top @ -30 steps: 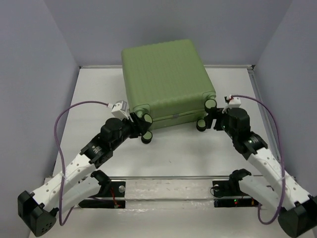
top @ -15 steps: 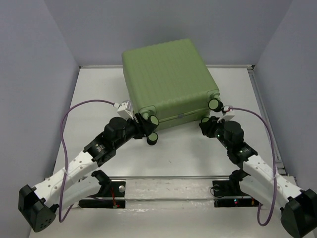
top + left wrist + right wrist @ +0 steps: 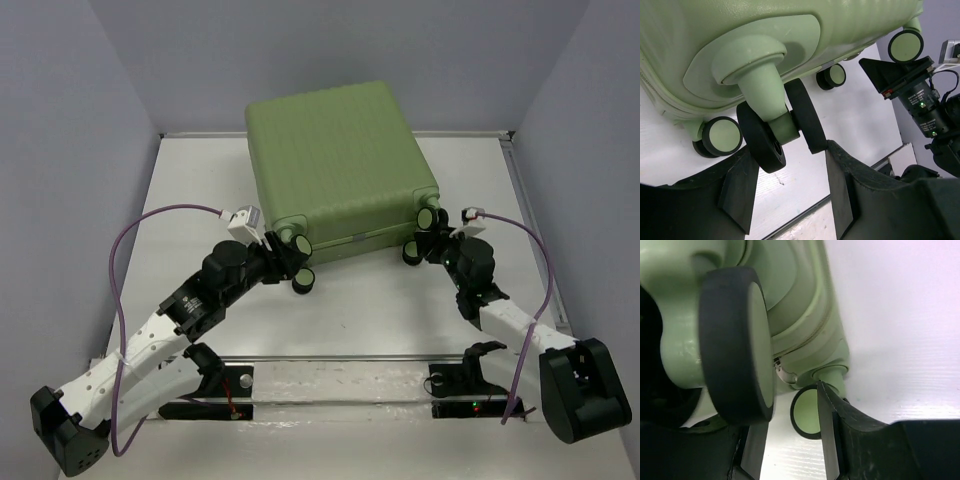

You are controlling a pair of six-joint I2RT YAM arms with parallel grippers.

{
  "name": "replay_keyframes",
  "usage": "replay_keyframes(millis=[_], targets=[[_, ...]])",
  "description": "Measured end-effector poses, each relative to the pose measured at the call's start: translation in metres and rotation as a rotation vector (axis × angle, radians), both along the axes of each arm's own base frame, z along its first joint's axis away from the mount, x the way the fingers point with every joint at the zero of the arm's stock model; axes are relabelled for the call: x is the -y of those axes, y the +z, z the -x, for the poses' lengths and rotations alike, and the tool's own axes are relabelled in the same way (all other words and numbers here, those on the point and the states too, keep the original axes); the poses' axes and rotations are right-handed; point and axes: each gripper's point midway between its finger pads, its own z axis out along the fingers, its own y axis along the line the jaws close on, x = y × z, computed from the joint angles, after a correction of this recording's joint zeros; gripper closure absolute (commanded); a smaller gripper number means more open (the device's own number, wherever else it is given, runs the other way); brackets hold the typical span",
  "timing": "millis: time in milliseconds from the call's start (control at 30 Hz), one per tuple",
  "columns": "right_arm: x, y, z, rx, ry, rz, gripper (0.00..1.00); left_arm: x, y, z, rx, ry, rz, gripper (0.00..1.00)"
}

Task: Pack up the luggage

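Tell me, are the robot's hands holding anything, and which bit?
The left gripper pinches the suitcase by one wheel. The right gripper sits beside another wheel, but the gap between its fingers is empty, so it holds nothing.

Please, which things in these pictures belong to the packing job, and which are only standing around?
Job: closed green luggage; left hand clamped around a caster wheel; right hand at a second caster wheel.
Not the job: white table; purple cables.

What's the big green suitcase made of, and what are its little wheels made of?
The suitcase looks like hard plastic: a ribbed, moulded shell with a dull sheen. The wheels look like black rubber or matte plastic tyres with smooth green plastic caps; I can't tell which.
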Motion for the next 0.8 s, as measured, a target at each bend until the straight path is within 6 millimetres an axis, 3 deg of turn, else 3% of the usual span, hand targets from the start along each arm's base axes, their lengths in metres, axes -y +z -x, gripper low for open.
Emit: replay_keyframes(millis=[267,367,800], targets=[[-0.015,0.008,-0.006,0.087,0.103,0.024,0.53,0.0,0.0,0.0,0.001,-0.003,0.001,0.94],[-0.019,-0.001,-0.007,0.073,0.131,0.038,0.55,0.001,0.001,0.0,0.004,-0.002,0.003,0.94],[-0.01,0.001,-0.015,0.098,0.066,0.028,0.56,0.002,0.004,0.0,0.012,-0.007,0.013,0.94]])
